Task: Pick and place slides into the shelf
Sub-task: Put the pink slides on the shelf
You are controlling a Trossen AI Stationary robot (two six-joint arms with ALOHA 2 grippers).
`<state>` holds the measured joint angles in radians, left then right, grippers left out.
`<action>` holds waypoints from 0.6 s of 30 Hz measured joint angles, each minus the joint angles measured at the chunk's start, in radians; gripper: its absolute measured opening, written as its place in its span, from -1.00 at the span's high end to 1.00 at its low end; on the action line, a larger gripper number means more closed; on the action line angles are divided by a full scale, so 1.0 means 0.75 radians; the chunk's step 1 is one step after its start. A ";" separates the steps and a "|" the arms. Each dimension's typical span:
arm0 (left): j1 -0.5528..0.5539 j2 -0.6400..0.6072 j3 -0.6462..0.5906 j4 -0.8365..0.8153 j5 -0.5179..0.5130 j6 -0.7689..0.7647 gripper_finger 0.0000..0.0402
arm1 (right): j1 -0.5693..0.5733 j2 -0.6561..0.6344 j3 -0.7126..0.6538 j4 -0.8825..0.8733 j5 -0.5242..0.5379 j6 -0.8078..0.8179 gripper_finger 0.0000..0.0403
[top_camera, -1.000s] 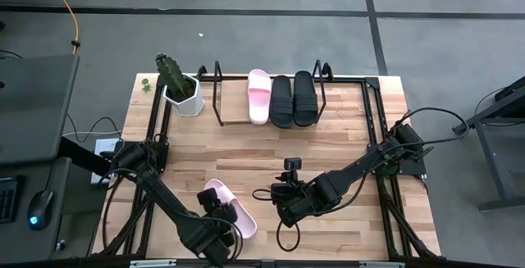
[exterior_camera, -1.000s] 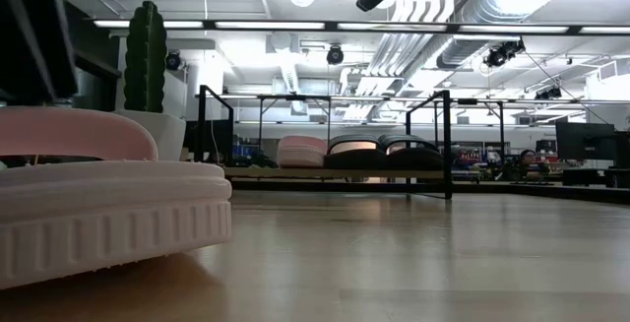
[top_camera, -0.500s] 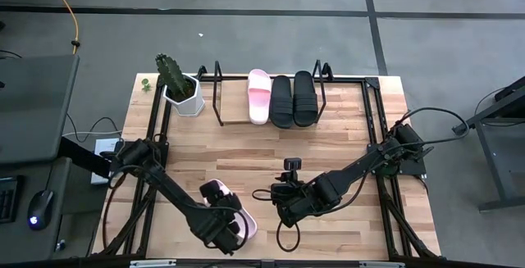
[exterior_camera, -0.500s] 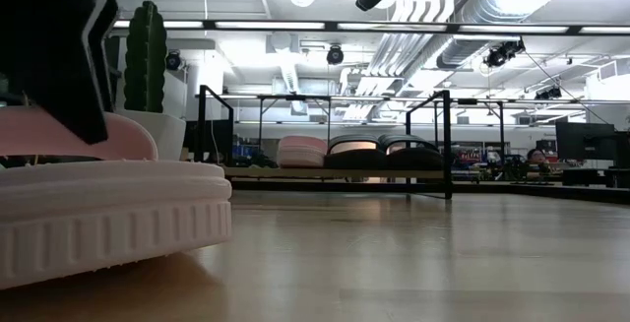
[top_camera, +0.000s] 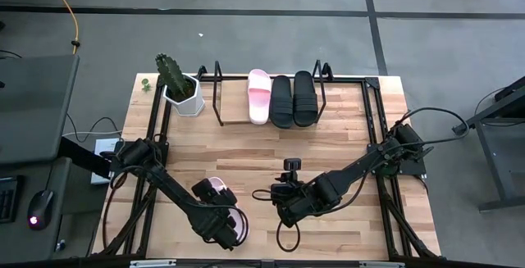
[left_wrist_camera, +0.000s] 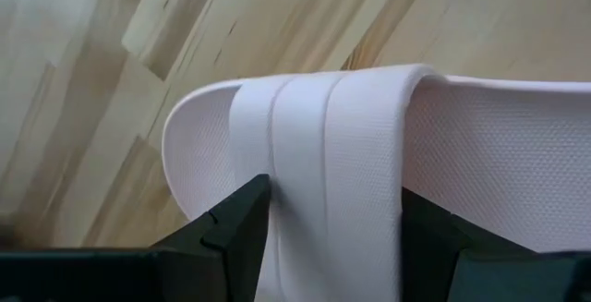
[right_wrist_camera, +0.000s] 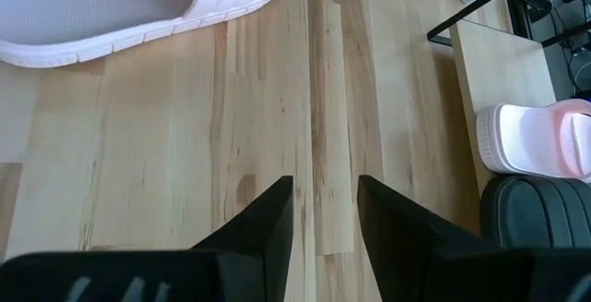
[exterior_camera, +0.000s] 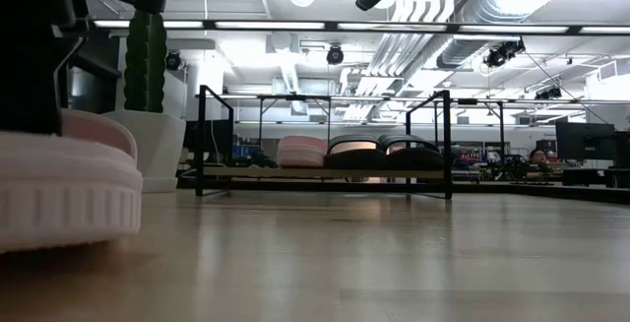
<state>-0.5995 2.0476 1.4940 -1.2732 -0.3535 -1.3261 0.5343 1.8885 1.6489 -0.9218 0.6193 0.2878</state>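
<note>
Left pincer (left_wrist_camera: 328, 219) advanced over pink slide (left_wrist_camera: 369, 154) | strap apparently between fingers

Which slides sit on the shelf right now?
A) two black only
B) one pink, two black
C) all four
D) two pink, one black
B: the high view shows one pink slide and two black slides side by side on the shelf, while the second pink slide is down on the table under the left gripper.
</note>
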 joint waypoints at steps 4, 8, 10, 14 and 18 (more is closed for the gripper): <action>-0.003 0.000 0.000 -0.003 0.029 -0.034 0.13 | 0.000 0.000 0.000 0.001 0.000 -0.001 0.43; -0.003 0.000 0.000 -0.017 0.034 -0.049 0.13 | 0.000 0.000 0.000 0.003 0.000 -0.001 0.43; -0.003 0.000 0.000 -0.016 0.034 -0.054 0.13 | 0.000 0.000 0.000 0.004 0.000 -0.001 0.43; -0.003 0.000 0.000 -0.016 0.034 -0.054 0.18 | 0.000 0.000 0.000 0.006 0.000 -0.001 0.43; -0.003 0.000 0.001 -0.017 0.046 -0.055 0.40 | 0.000 0.000 0.000 0.006 0.001 -0.001 0.43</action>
<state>-0.6014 2.0476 1.4944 -1.2858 -0.3188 -1.3670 0.5343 1.8885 1.6489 -0.9173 0.6197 0.2874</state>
